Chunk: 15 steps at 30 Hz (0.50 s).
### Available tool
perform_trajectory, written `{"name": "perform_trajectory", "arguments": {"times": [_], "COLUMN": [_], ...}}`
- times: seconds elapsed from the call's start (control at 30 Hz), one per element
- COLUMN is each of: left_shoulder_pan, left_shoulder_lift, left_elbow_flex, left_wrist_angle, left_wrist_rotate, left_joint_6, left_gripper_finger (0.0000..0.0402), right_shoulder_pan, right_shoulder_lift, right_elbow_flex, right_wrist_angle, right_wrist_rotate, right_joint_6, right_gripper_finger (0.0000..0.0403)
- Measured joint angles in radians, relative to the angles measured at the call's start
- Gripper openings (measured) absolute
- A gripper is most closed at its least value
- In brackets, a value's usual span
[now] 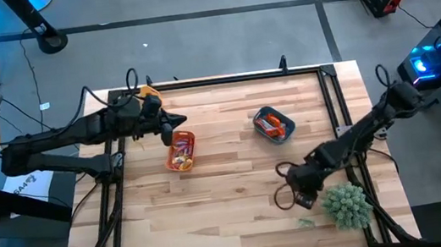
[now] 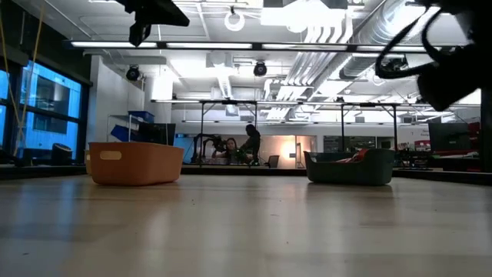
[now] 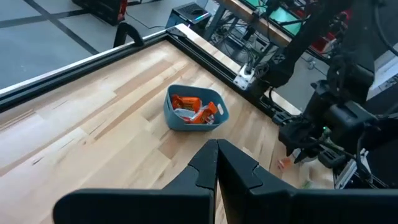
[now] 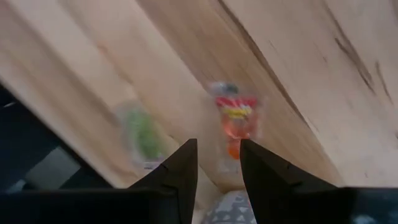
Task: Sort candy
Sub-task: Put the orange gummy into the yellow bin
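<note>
High view: left gripper [image 1: 172, 130] hangs over the far-left part of the table [image 1: 228, 182], at the far end of the orange tray [image 1: 180, 150], which holds mixed candy. The teal tray [image 1: 274, 125] sits near the table's middle, toward the far edge, with orange-wrapped candy in it. The right gripper [image 1: 298, 197] is low over the near-right area, just beside the spiky green plant ball [image 1: 347, 206]. A small green candy [image 1: 305, 221] lies on the wood near that gripper. Left wrist view: the left fingers meet, closed on nothing, and the teal tray's contents read as orange and red wrappers. Right wrist view alone shows what lies under the right gripper: a red-and-orange wrapped candy [image 4: 236, 118] and the green one [image 4: 142, 137], both blurred, flat on the wood beyond the fingertips. The right jaws stand partly apart with nothing between them. Low view: both trays stand on the table; the left gripper's fingers are visible, and people sit far back in the room.
</note>
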Motion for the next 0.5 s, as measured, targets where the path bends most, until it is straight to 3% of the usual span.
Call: {"name": "perform_trajectory", "arguments": {"times": [0.13, 0.5], "left_shoulder_pan": [0.0, 0.0], "left_shoulder_lift": [0.014, 0.021], "left_elbow_flex": [0.0, 0.0], "left_wrist_angle": [0.008, 0.021], "left_wrist_rotate": [0.0, 0.002], "left_joint_6": [0.0, -0.008], "left_gripper_finger": [0.0, 0.0], "right_shoulder_pan": [0.049, 0.099], "right_shoulder_lift": [0.029, 0.213], "right_elbow_flex": [0.0, 0.008], "right_wrist_angle": [0.0, 0.095], "right_wrist_rotate": [0.05, 0.053], "right_joint_6": [0.078, 0.108], "right_gripper_finger": [0.0113, 0.0101]}}
